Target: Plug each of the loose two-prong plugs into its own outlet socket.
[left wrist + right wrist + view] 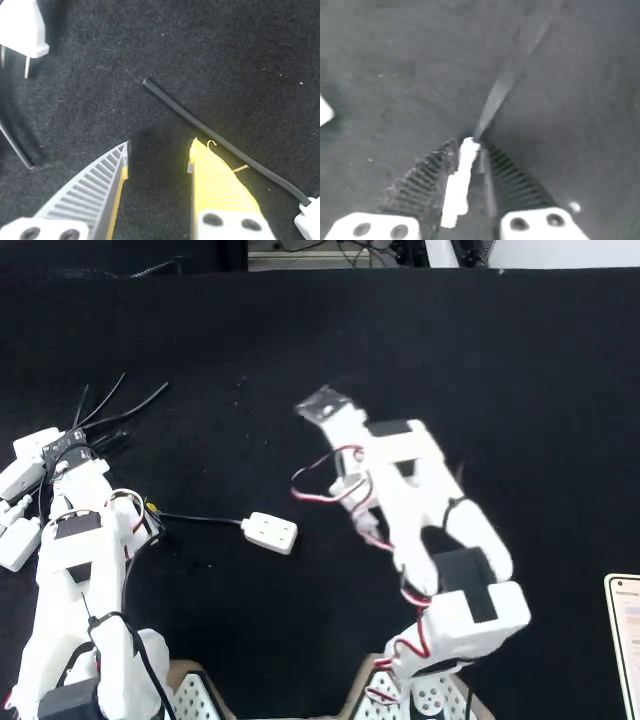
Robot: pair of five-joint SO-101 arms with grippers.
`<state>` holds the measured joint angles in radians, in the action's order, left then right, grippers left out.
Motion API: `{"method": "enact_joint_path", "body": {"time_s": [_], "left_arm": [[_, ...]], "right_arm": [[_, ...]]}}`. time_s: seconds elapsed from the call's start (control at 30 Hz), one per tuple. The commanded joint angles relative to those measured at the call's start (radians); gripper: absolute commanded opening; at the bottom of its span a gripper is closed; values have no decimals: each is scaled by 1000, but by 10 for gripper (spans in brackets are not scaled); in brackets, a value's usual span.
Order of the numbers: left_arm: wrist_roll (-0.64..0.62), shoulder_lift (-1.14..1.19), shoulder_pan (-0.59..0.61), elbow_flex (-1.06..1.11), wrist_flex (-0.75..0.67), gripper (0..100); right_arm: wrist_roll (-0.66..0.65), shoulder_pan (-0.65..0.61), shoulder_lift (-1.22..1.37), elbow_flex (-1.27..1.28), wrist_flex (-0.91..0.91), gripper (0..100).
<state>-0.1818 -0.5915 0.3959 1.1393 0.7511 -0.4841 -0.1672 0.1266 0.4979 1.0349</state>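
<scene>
Black felt bench (500, 360) bears a white rectangular outlet socket (270, 531) at eight o'clock. Left pincer (160, 145) gapes empty; right pincer (470, 145) clamps a slim white piece (456, 190).

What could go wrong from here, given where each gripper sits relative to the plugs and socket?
1. The left gripper stands open beside a black cable, the white plug off to one side; closing here could catch cable instead.
2. The outlet socket lies loose on the black cloth, so it may slide when pushed.
3. The right gripper pinches a white piece; it might twist.
</scene>
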Motion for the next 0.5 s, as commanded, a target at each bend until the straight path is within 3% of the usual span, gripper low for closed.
{"method": "enact_joint_path", "body": {"time_s": [0.0,0.23,0.37,0.47], "left_arm": [[-9,-23,-8,-8,-15,202],[-9,-23,-8,-8,-15,202],[-9,-23,-8,-8,-15,202],[-9,-23,-8,-8,-15,202]], "right_arm": [[78,104,-36,-54,21,8],[500,239,-85,-59,72,11],[477,164,-90,-59,124,31],[413,100,-94,-64,160,126]]}}
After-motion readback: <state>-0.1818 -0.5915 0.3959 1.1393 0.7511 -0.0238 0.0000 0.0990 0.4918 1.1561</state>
